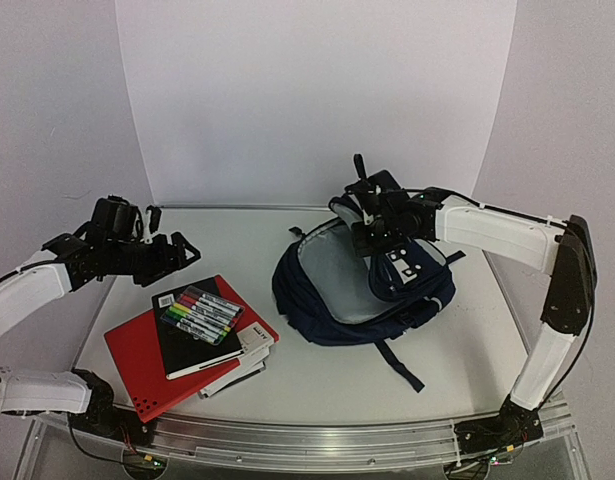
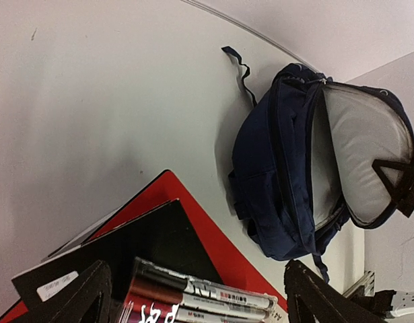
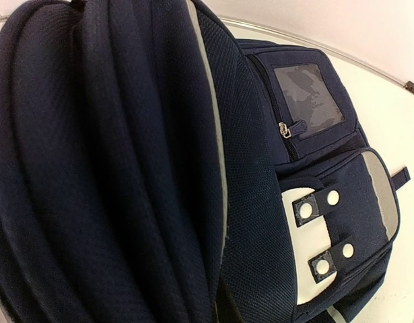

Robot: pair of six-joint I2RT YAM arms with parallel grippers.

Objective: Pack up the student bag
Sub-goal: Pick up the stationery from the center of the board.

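The student bag (image 1: pixel 327 300) lies in the middle of the table, its main compartment unzipped and the grey lining (image 1: pixel 332 275) showing. My right gripper (image 1: pixel 372 228) is shut on the bag's front panel and holds it lifted. In the right wrist view, navy fabric (image 3: pixel 126 168) fills the frame and hides the fingers. A pack of markers (image 1: pixel 202 312) rests on a black notebook (image 1: pixel 187 350) over a red book (image 1: pixel 137 365). My left gripper (image 1: pixel 172 242) hovers just behind this stack, open and empty. In its wrist view the marker pack (image 2: pixel 200 296) lies between the spread fingers (image 2: pixel 82 296).
White papers or a thin book (image 1: pixel 249 358) stick out under the stack's right side. A navy bag strap (image 1: pixel 402 365) trails toward the near edge. A metal rail (image 1: pixel 307 440) runs along the table front, and white walls enclose the back and sides.
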